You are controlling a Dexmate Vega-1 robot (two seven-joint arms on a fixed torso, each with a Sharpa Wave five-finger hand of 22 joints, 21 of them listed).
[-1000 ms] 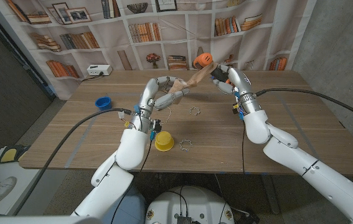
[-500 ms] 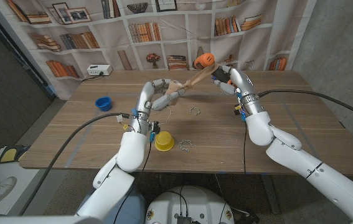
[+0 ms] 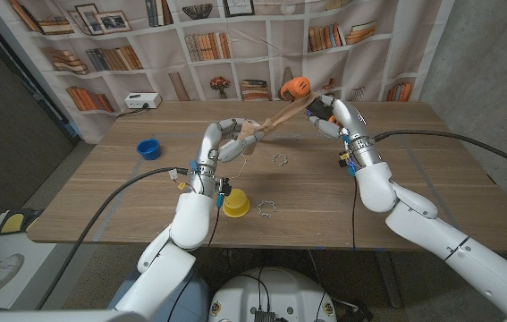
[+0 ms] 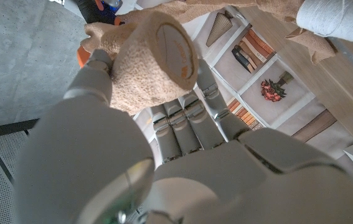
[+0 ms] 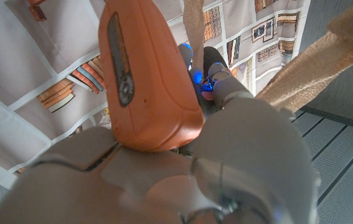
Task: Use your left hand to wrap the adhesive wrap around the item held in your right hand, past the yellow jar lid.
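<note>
Lower centre of the head view: the yellow jar lid (image 3: 235, 203) sits on the wooden table (image 3: 432, 156) beside the left forearm, with a small coiled wire piece (image 3: 266, 208) just to its right. Above it, near frame centre, the left hand (image 3: 232, 139) is raised off the table with its fingers closed around the roll of adhesive wrap (image 4: 154, 59), which keeps the roll free to pay out. A tan strip of wrap (image 3: 278, 117) runs taut, up and to the right, to the orange item (image 3: 295, 87). The right hand (image 3: 326, 114), upper centre-right, grips that item firmly and holds it aloft so the strip can pass around it. A blue cup (image 3: 148, 148) stands at left.
</note>
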